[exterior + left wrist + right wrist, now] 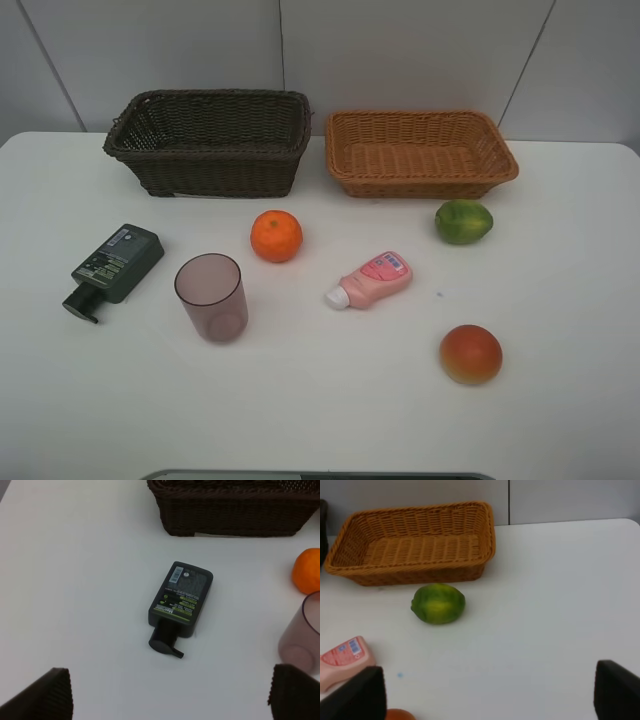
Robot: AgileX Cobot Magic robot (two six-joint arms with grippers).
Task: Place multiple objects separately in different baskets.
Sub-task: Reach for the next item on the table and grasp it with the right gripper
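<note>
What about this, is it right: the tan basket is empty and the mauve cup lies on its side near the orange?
Not quite: the mauve cup stands upright, mouth up, as the exterior high view shows. The tan basket is empty, and the orange is near.

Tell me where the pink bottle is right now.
In the exterior high view the small pink bottle lies on its side near the middle, between the mauve cup on its left and the red-yellow fruit lower right.

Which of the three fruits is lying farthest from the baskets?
The red-yellow fruit, alone toward the front right of the table. The orange sits just before the dark basket and the green fruit just before the tan basket.
</note>
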